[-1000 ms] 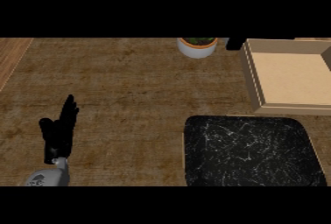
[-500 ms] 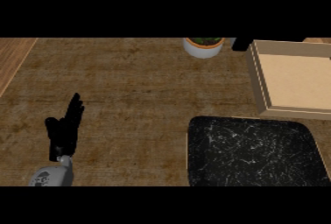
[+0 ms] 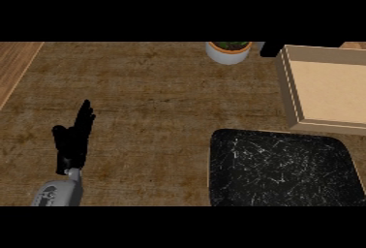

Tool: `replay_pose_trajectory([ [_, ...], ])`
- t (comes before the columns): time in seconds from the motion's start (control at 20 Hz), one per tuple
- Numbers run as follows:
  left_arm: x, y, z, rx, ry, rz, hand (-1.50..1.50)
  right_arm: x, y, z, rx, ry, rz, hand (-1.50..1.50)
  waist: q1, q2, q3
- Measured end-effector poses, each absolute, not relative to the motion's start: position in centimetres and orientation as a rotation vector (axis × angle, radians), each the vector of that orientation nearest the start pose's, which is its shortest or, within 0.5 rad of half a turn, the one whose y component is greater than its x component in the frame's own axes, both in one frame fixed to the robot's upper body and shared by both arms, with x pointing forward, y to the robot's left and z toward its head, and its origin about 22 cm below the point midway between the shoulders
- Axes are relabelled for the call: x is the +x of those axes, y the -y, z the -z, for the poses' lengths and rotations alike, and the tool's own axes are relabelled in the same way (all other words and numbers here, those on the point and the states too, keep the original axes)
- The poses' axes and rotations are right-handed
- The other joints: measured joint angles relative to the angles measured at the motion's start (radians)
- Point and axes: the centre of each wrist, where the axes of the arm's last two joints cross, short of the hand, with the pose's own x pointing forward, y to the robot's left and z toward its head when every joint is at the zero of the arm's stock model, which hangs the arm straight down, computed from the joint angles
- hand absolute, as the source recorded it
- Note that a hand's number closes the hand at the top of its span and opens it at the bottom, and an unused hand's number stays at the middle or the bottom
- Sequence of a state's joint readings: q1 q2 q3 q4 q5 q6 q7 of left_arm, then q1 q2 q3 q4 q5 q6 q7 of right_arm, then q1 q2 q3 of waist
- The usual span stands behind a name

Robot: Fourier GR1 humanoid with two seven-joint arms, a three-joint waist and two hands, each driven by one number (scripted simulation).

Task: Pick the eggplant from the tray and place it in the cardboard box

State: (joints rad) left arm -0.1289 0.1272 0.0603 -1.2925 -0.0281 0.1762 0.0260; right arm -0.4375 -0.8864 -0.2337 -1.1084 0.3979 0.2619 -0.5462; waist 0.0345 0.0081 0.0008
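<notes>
Head view: left hand [image 3: 73,140] spread, fingers straight, holding nothing, resting at left of table [image 3: 157,97].
Tray [image 3: 279,169]: just beside box [image 3: 292,87], so carrying is short.
Eggplant: cannot see it.

You have one view, from the head, looking steeply down on the counter [image 3: 143,92]. Close in: the counter top fills the frame. Cardboard box [image 3: 328,87] cropped at 2 o'clock, tray [image 3: 286,169] cropped at 5 o'clock. Left hand [image 3: 73,138] shows at 8 o'clock, wrist toward you.
</notes>
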Motion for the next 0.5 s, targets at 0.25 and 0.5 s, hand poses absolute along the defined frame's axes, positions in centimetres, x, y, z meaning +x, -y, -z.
replay_pose_trajectory([
  [0.25,27.3,-26.9,2.6,0.276,1.405,-0.023,0.0,34.2,47.1,-17.8,-0.867,1.719,-1.037,1.5,0.011,0.004,0.001],
  [0.5,27.7,-26.6,2.0,0.266,1.41,-0.017,0.0,36.5,46.7,-15.5,-0.861,1.644,-0.984,-1.5,0.021,0.008,0.001],
])
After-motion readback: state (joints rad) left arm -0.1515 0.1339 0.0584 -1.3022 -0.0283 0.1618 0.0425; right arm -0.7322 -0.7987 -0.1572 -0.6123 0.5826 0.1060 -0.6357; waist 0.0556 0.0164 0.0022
